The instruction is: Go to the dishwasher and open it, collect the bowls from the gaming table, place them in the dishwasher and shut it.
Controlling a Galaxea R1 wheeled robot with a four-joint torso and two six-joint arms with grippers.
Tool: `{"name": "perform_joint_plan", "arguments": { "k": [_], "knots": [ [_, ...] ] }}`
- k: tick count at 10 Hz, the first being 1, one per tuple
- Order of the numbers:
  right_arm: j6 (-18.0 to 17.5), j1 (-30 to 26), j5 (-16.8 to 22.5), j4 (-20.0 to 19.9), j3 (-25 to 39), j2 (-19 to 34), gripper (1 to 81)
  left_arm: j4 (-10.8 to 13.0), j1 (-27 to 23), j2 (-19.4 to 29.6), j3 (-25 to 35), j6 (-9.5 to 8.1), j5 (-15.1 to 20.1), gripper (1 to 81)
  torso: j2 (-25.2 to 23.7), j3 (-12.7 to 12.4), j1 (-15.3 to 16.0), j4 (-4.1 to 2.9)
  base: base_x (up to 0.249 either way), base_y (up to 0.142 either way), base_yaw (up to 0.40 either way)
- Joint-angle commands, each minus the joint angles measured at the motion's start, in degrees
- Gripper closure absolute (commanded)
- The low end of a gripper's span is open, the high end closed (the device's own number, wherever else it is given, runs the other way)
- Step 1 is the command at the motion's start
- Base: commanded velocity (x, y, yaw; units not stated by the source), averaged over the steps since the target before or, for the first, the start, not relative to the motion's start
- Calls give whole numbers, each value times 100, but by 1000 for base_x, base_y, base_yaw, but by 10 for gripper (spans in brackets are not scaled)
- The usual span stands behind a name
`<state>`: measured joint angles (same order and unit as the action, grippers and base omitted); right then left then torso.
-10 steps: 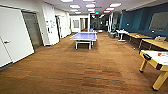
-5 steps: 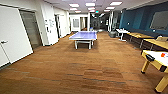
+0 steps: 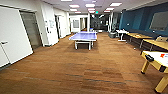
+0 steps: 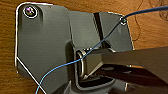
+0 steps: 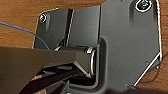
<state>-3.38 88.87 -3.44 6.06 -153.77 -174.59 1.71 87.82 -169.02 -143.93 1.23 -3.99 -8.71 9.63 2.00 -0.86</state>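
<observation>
The dishwasher and the bowls are out of view. The head view looks down a long room with a brown wood-look floor. Both wrist views look down on that same floor past the robot's own dark plate and jointed bar. A thin blue cable crosses the plate in the left wrist view, and another blue cable runs in along the right wrist view.
A blue ping-pong table stands mid-room ahead. At the near right is a white-topped table on yellow legs. Desks line the blue right wall. A white door and a dark doorway are on the left.
The head view has shifted only slightly, so the camera has barely moved. Nothing in the room has moved.
</observation>
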Motion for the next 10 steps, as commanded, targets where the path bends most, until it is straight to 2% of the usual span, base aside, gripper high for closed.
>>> {"name": "perform_joint_plan", "arguments": {
  "k": [1,6,10],
  "knots": [
    [12,-268,282,27,41,-43,10,5,-252,17,49,-18,293,10,0,0,0,0,0,0,0],
    [12,-277,282,27,41,-52,10,49,-251,35,49,-26,293,10,0,0,0,0,0,0,0],
    [12,-269,282,27,33,-61,10,58,-252,26,49,-26,302,10,0,0,0,0,0,0,-173]
  ]
}}
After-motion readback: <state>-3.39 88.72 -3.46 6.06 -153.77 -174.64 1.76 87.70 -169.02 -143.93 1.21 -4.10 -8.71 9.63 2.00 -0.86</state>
